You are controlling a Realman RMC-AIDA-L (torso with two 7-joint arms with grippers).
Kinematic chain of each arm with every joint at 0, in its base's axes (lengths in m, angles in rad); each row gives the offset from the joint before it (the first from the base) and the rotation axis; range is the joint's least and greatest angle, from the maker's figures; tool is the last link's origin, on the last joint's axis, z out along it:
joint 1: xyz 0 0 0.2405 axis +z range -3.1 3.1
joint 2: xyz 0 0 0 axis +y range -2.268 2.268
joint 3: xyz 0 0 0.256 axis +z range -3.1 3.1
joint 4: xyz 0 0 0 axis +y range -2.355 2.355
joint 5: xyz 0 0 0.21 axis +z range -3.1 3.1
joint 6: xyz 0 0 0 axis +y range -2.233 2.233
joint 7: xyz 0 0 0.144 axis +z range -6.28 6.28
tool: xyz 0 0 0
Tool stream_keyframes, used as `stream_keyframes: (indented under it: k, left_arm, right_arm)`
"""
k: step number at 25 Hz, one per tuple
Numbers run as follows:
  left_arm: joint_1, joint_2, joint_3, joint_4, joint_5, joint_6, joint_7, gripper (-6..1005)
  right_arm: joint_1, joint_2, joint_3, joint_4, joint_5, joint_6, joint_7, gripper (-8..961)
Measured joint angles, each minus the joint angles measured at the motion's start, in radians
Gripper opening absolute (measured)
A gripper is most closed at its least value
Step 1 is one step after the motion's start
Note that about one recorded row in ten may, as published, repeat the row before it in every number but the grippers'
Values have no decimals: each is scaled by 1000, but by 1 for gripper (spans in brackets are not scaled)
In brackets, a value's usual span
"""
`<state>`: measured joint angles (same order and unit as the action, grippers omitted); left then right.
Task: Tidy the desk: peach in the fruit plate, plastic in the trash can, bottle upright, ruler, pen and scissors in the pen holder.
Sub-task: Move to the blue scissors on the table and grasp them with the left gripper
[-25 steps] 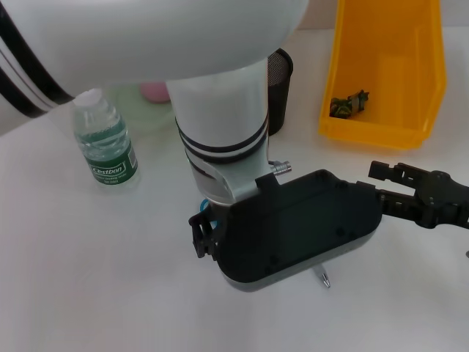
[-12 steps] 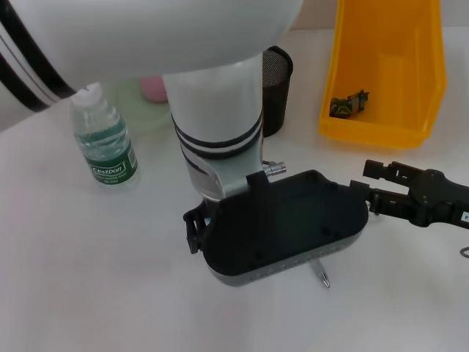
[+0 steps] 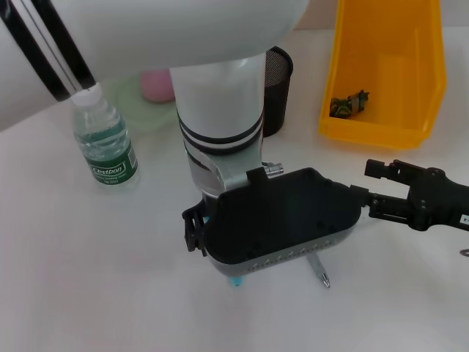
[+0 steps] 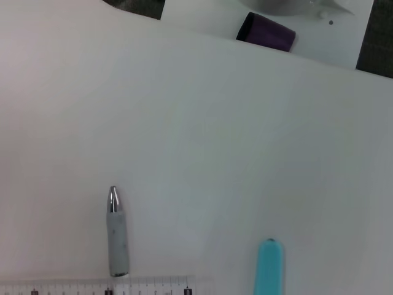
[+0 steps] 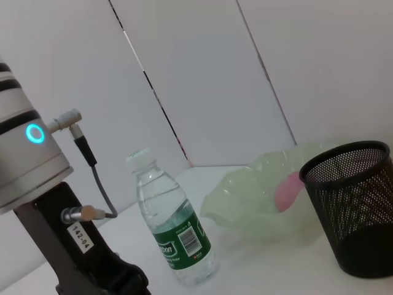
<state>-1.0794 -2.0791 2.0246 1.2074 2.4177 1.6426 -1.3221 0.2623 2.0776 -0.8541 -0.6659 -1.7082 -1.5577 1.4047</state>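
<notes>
Pen (image 4: pixel 116 233), ruler (image 4: pixel 98 287), one each, under left gripper (image 3: pixel 196 229); fingers unreadable.
One bottle (image 3: pixel 106 143) upright at 10 o'clock; right gripper (image 3: pixel 375 187) apart at 3.

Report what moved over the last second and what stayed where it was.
The left arm's wrist housing slid toward the robot's left and a little farther from the camera, uncovering a turquoise tip at its lower edge. The right gripper shifted only slightly and hovers open beside it. Nothing visibly gripped or released. The bottle, pen holder, yellow bin and pen tip stayed put.
</notes>
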Motion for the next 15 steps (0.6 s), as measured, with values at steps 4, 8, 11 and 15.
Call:
stream_keyframes:
  k: [4, 8, 11, 15]
  left_arm:
    - [-4, -1, 3, -25, -3, -4, 8, 781]
    - [-5, -1, 24, -46, -14, -11, 19, 781]
    - [-5, -1, 46, -58, -20, -27, 21, 781]
    - [-6, -1, 76, -61, -31, -34, 22, 781]
  right_arm:
    - [0, -1, -2, 3, -1, 7, 0, 796]
    - [0, -1, -3, 4, -2, 11, -1, 796]
    - [0, 0, -3, 5, -2, 11, -1, 796]
    - [0, 2, -3, 13, -2, 12, -1, 796]
